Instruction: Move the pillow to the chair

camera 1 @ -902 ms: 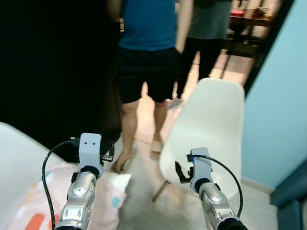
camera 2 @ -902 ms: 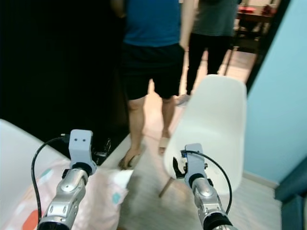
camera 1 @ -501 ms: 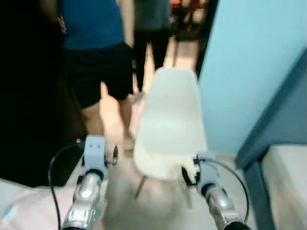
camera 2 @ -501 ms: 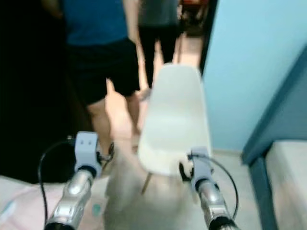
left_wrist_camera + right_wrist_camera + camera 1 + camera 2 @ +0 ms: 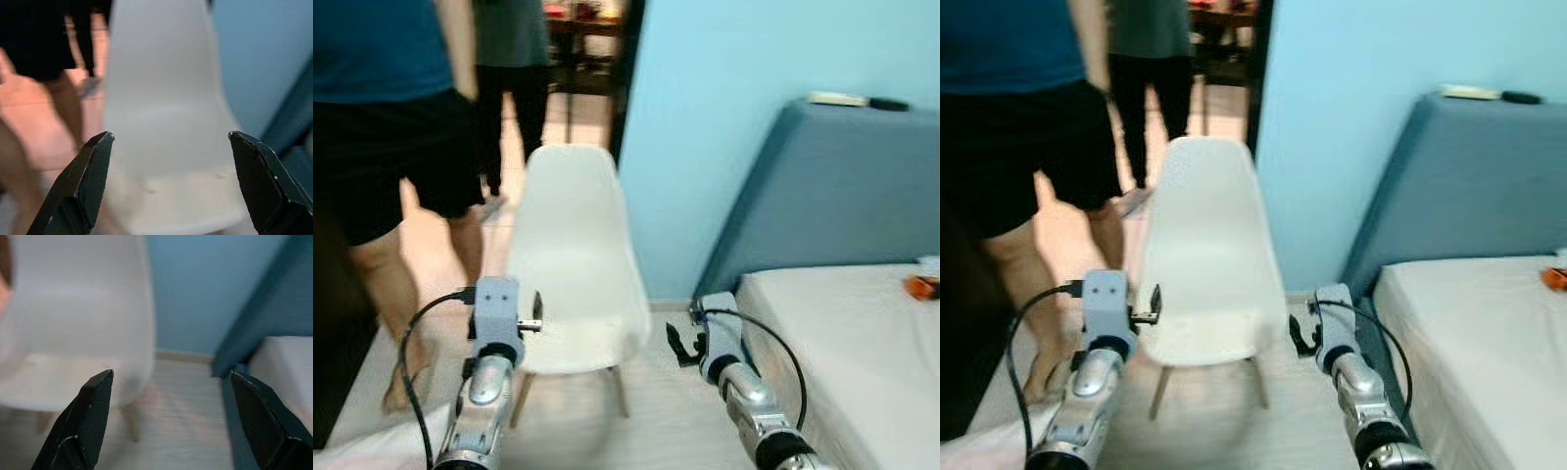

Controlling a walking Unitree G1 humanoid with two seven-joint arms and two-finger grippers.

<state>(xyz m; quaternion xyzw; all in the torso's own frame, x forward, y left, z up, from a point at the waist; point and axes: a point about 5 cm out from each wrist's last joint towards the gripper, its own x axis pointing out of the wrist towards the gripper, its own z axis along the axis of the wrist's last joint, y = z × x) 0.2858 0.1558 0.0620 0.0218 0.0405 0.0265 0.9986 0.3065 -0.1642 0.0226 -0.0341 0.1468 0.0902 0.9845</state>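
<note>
Ahead of the robot, both silver arms reach forward and slightly downward at about the same height, wrists level. The left gripper [image 5: 168,181] points at a white chair [image 5: 570,264], its two black fingers [image 5: 80,183] spread wide with nothing between them. The right gripper [image 5: 168,421] aims past the chair's edge toward the floor [image 5: 181,431] beside a bed [image 5: 847,343]; its jaws also stand wide apart and empty. The chair stands on a pale floor against a light blue wall [image 5: 705,117], its seat bare. A pale corner low beside the left arm may be the pillow [image 5: 372,452], but it is too blurred to be sure. Two people [image 5: 386,127] stand beside the chair, legs showing. No writing or label can be read anywhere.
</note>
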